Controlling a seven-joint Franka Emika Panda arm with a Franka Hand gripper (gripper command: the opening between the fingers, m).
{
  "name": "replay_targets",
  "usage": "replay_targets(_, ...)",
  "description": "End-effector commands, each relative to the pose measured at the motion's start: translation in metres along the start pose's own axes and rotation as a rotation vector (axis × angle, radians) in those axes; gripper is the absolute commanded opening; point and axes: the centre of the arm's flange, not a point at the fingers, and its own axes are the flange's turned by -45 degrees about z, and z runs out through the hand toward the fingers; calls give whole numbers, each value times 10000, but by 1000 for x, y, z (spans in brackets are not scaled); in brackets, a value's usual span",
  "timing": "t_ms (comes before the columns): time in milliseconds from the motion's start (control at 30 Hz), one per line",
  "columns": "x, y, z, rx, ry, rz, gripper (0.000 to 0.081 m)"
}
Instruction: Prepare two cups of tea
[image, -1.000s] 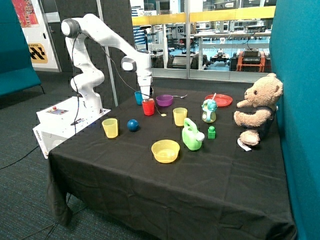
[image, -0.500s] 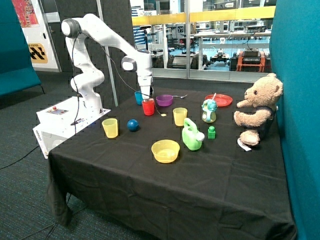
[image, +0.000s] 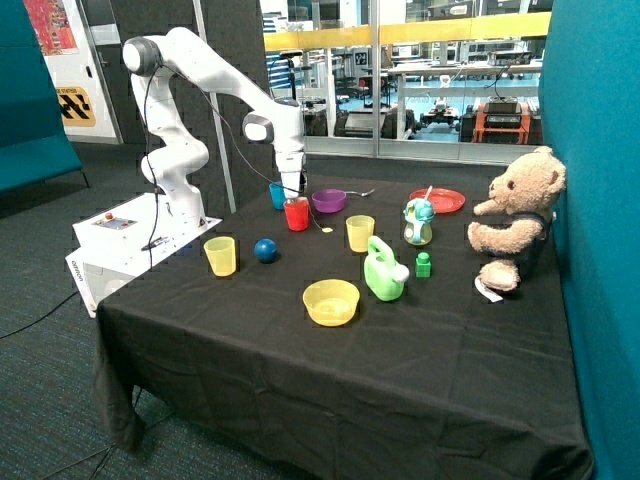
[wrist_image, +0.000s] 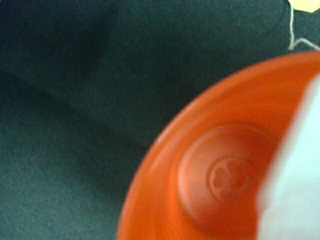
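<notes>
Black-clothed table (image: 420, 350), placed by the red cup (image: 297, 214): light blue cup (image: 277, 195) just behind it; gripper (image: 291, 192) directly above its mouth, jaw state cannot be told. Wrist view: a pale blurred shape overlaps the cup's rim. Tea bag's string and tag on the cloth just beside the red cup, purple bowl (image: 329, 201) behind.

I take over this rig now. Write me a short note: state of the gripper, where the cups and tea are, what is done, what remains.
Gripper: directly above the red cup; whether its jaws hold anything cannot be told.
Red cup: upright beside the purple bowl; its visible floor is bare.
Blue cup: just behind the red one.
Tea: a string and tag lie on the cloth by the red cup.
Left: tea into both cups.
</notes>
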Motion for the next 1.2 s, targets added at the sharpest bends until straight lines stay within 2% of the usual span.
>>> replay_targets(0, -2, 1, -1, -23, -11, 75, 673)
replay_targets(133, -2, 2, -2, -23, -11, 95, 691)
replay_targets(300, -2, 3, -4, -23, -11, 92, 669)
replay_targets(700, -2, 11, -22, -23, -11, 80, 521)
replay_targets(1167, -22, 21, -37, -24, -11, 337, 449)
